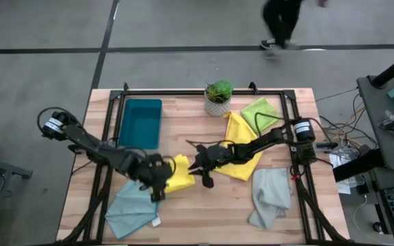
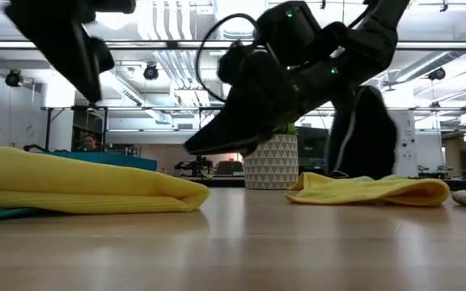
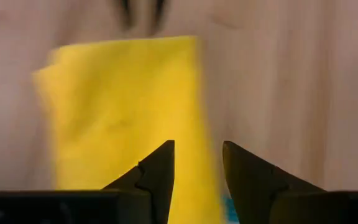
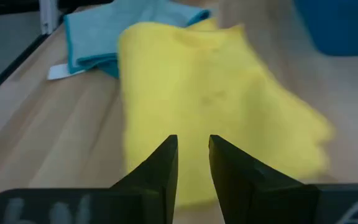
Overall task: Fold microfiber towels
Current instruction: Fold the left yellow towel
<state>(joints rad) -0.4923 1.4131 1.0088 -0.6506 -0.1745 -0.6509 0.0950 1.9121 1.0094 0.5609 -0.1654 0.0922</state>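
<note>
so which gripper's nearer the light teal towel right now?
Left. The left gripper hangs at the folded yellow towel, right beside the light teal towel's upper edge. The right gripper is beyond that yellow towel, farther away.

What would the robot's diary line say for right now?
step: folding | folded yellow towel on table | left gripper open above it | right gripper slightly open, empty, beside it | light teal towel waiting

Worktop layout, seen from above

Folded towel at centre, between left end effector and right end effector. Second towel just left of it, partly beneath. Tray behind on the left; plant pot at back centre; three more towels lie to the right.
</note>
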